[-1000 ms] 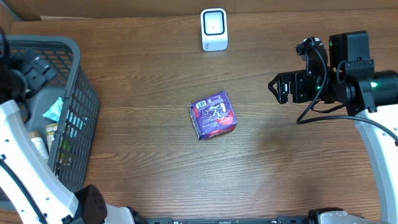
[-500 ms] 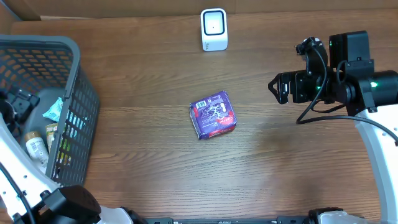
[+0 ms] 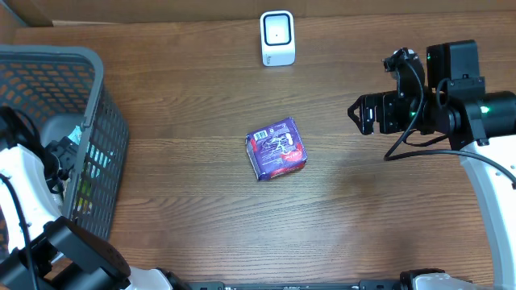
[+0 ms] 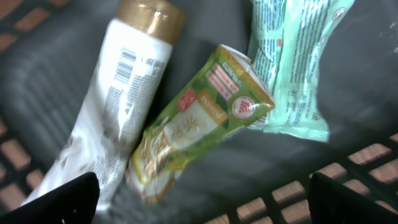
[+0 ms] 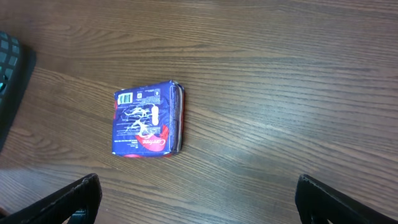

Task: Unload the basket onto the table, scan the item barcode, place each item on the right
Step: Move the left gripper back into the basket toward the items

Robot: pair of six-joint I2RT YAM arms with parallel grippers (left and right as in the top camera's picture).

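Fingers [image 4: 59, 199] of the left gripper [image 4: 208, 205] are standing wide apart and gripping nothing. Over the last second that gripper is shifting from the far corner of the basket [image 3: 109, 137] towards its near side, and it is now hanging above the goods inside. Straight ahead of its fingertips a green pouch [image 4: 199, 118] is lying, with a white bottle [image 4: 118, 93] just beside it towards the left finger and a mint packet [image 4: 292, 62] towards the right finger. The left arm is probably lining up to pick another item, though the blurred wrist view is not showing which one.

Farther off, the right gripper [image 5: 208, 202] is also gaping with nothing in it, and it is not moving. The purple packet [image 5: 148, 118] is lying flat on the table [image 5: 280, 74] ahead of those fingers, nearer the left one and well apart from both. It is looking like a squarish, soft pack, purple with a red corner, and its barcode [image 5: 125, 98] is facing up. The white scanner [image 3: 277, 38] is standing beyond it, well apart.
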